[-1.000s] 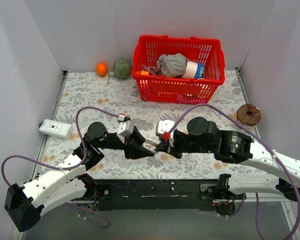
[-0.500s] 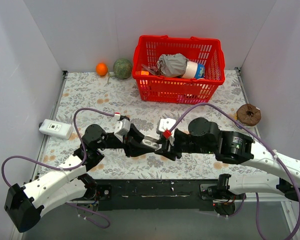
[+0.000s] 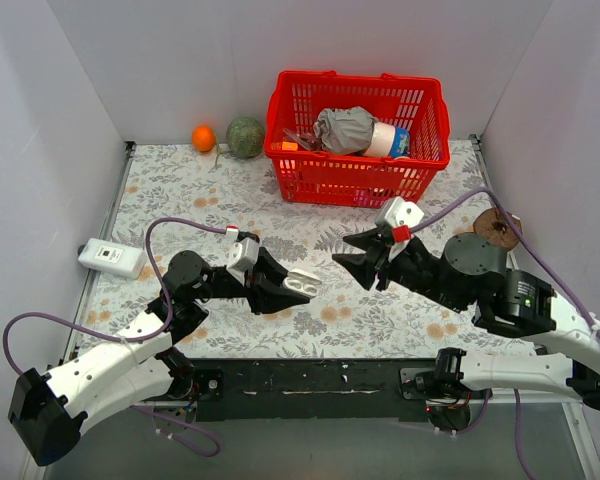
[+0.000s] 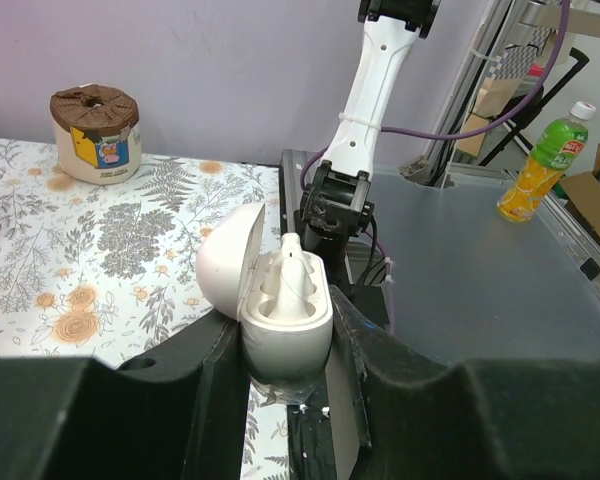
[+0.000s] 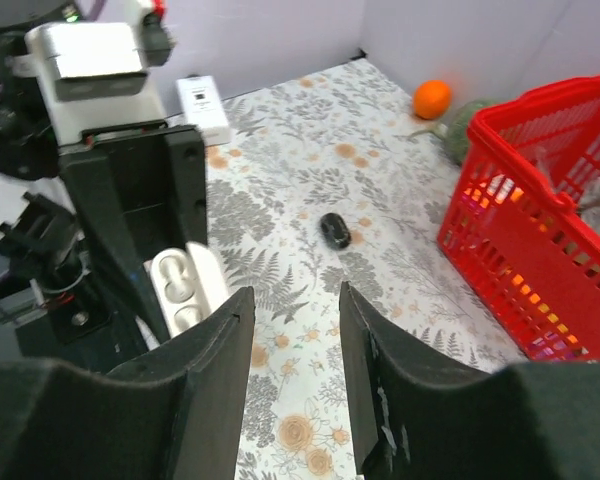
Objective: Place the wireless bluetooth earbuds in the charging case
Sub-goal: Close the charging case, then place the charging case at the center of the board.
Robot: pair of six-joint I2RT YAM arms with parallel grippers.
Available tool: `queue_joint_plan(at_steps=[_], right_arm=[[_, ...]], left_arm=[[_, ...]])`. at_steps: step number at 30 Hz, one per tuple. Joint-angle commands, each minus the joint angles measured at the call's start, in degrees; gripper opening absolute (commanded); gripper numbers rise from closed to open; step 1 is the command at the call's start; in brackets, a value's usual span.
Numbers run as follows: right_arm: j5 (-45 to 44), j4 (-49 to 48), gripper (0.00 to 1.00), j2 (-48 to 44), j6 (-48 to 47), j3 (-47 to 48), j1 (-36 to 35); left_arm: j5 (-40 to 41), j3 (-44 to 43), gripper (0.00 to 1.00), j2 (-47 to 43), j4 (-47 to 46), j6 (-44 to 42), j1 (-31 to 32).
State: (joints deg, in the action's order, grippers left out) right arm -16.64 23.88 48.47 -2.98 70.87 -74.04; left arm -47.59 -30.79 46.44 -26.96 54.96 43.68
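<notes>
A white pebble-shaped plastic charging case (image 4: 283, 312) is being clamped between the closed-in fingers of the left gripper (image 3: 283, 287), just toward 6 o'clock of the table's middle in the top view. In the left wrist view its lid is being hinged open toward 9 o'clock. One small white glossy earbud (image 4: 292, 262) is apparently being seated inside, its long axis upright and its tip pointing to 12 o'clock. It is being judged light, rigid and slippery, best pinched across its rounded sides. The right gripper (image 5: 293, 300) is being held partly open and empty, at 3 o'clock of the case.
</notes>
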Motion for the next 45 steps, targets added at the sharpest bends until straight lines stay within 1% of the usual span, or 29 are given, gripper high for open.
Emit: queue_joint_plan(at_steps=[1, 6, 7, 12, 15, 19, 20, 25, 32, 33, 35, 36, 37, 38, 39, 40, 42, 43, 45], right_arm=[[-8.9, -0.4, 0.44, 5.8, 2.4, 3.1, -0.1], [-8.5, 0.6, 0.42, 9.9, 2.6, 3.7, 0.1], [-8.5, 0.6, 0.42, 10.2, 4.1, 3.7, 0.2], [-6.3, -0.6, 0.42, 11.0, 5.0, 2.6, 1.9], [-2.7, -0.7, 0.42, 11.6, 4.9, 2.3, 2.4], [7.1, -1.4, 0.42, 12.3, 3.2, 1.3, 2.6], [8.3, -1.2, 0.42, 12.6, 2.3, 0.7, 2.6], [10.4, -0.6, 0.41, 13.0, 1.6, -0.1, 2.6], [14.7, -1.6, 0.40, 11.9, 1.5, -1.5, 2.6], [14.2, -1.6, 0.40, 11.9, 1.7, -1.7, 2.6], [9.7, -2.0, 0.40, 10.9, 2.6, -2.3, 2.5], [7.1, -2.8, 0.41, 10.3, 4.2, -2.8, 2.6], [1.6, -3.3, 0.42, 9.5, 4.8, -3.2, 2.7], [-1.3, -3.9, 0.43, 7.5, 6.3, -4.4, 2.7], [-4.1, -5.6, 0.43, 6.3, 7.0, -5.4, 2.8], [-7.8, -6.7, 0.43, 4.9, 7.5, -6.4, 3.4], [-10.0, -8.8, 0.44, 0.9, 9.7, -10.5, 3.8], [-11.6, -10.0, 0.44, -0.2, 10.6, -11.8, 4.1], [-12.3, -10.5, 0.44, -2.8, 12.9, -15.0, 4.3]], left_arm=[[-0.6, 0.3, 0.00, -0.6, 0.0, -0.3, 0.2], [-0.7, 0.5, 0.00, -0.6, -1.6, 0.2, 0.2], [-0.9, 0.7, 0.00, -0.7, -2.0, 0.4, 0.2], [-0.3, 2.7, 0.00, -1.6, -5.2, 2.3, 0.3], [0.0, 3.2, 0.00, -2.0, -6.4, 2.9, 0.3], [0.0, 3.1, 0.00, -1.9, -6.5, 2.6, 0.4], [-0.1, 3.0, 0.00, -1.8, -7.0, 2.8, 0.4], [0.1, 3.1, 0.00, -1.5, -8.6, 3.0, 0.4], [0.7, 3.1, 0.00, -0.7, -7.9, 1.9, 0.4], [1.4, 3.2, 0.00, -0.6, -7.8, 1.9, 0.4], [3.3, 2.9, 0.00, -0.3, -5.9, 2.0, 0.4], [5.5, 2.3, 0.00, -0.2, -4.8, 1.6, 0.4], [6.7, 2.0, 0.00, 0.0, -2.2, 1.6, 0.4], [9.1, 1.8, 0.00, 0.3, -0.7, 1.9, 0.4], [11.6, 2.0, 0.00, 0.6, 0.3, 4.2, 0.4], [16.4, 2.5, 0.00, 1.0, 1.5, 5.5, 0.4], [22.1, 2.9, 0.00, 2.7, 2.9, 9.0, 0.4], [28.0, 3.1, 0.00, 3.6, 4.7, 13.5, 0.4], [31.4, 2.7, 0.00, 7.8, 6.1, 16.6, 0.3]])
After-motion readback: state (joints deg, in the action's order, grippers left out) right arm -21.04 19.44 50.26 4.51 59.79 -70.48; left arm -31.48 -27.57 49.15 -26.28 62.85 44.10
